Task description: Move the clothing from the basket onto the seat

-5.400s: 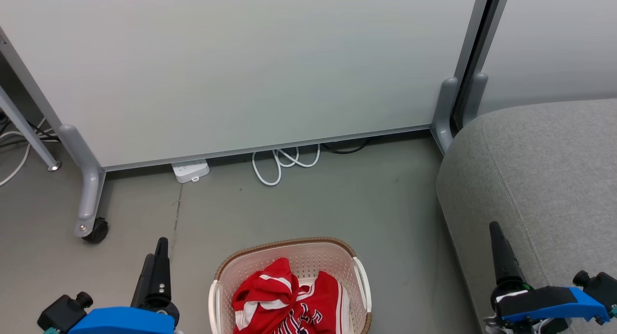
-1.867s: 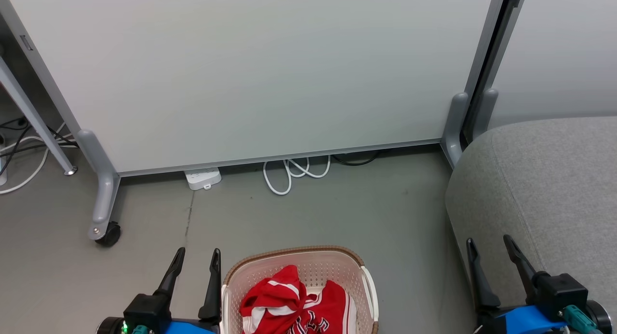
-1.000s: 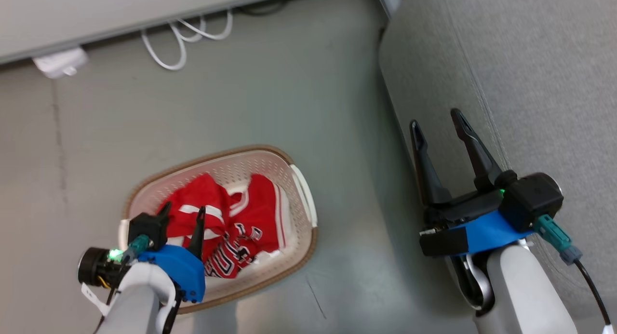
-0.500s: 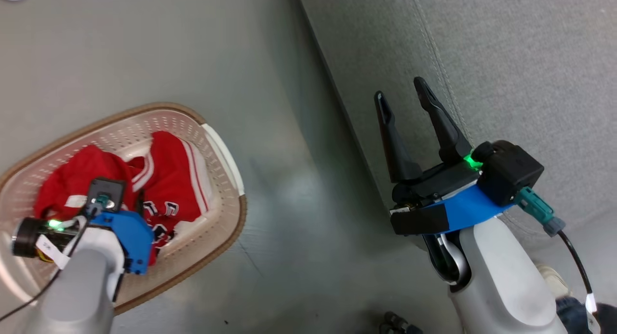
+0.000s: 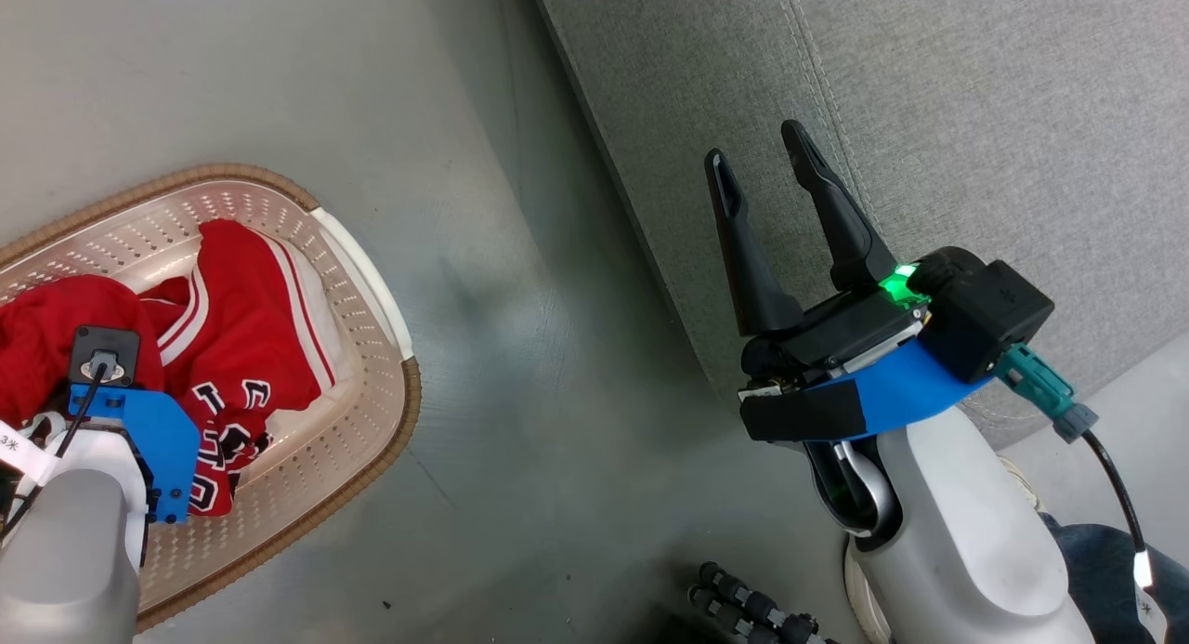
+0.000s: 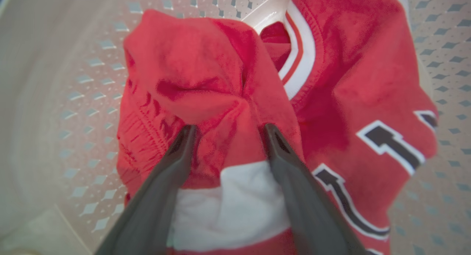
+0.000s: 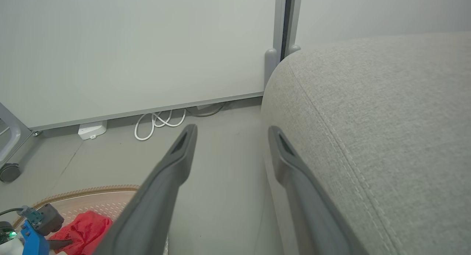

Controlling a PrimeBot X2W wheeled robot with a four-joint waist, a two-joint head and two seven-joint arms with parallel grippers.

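The cream perforated basket (image 5: 372, 272) with a brown rim sits on the floor at the left. The red clothing (image 5: 241, 319) lies crumpled inside it: a plain red bunch (image 6: 191, 74) and a jersey (image 6: 368, 100) with black-and-white letters. My left gripper (image 6: 229, 129) points down into the basket, open, its tips pressed into the red cloth with a fold and a white patch between them. My right gripper (image 5: 757, 151) hovers open and empty at the edge of the grey seat (image 5: 975, 114). The right wrist view shows the gripper (image 7: 232, 130), the seat (image 7: 386, 119) and the basket (image 7: 92, 194).
A white partition panel (image 7: 147, 45) stands behind, with a power strip (image 7: 92, 130), a coiled white cable (image 7: 158, 122) and a castor (image 7: 7, 172) at its foot. A person's leg in jeans (image 5: 1115, 570) is at the lower right. Bare grey floor lies between basket and seat.
The head camera has tilted down and shifted, so the whole scene has slid. My left gripper has sunk further into the basket onto the red cloth. My right gripper stays open by the seat.
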